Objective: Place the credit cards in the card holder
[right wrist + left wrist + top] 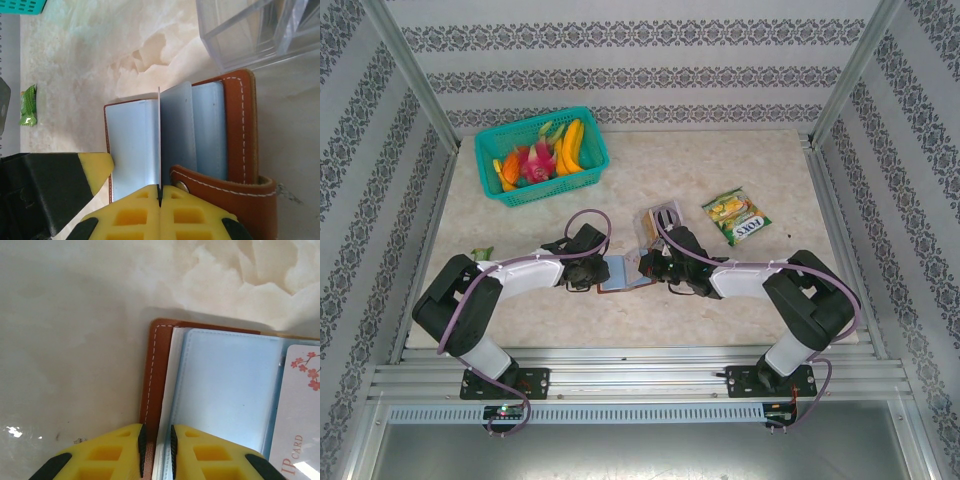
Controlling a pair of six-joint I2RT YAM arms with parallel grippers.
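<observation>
The card holder [620,273] lay open on the table [750,290] near its middle, just on the near side of the clear box [665,218], with a gripper at each end of it. The left gripper [157,432] stood at the holder's left edge, its jaws drawn narrow but still parted over the brown cover's edge and a pale sleeve. The right gripper [160,192], at the holder's right end, had its jaws pressed together on a whitish credit card [300,405] printed with pink blossoms, held on edge above the open sleeves.
</observation>
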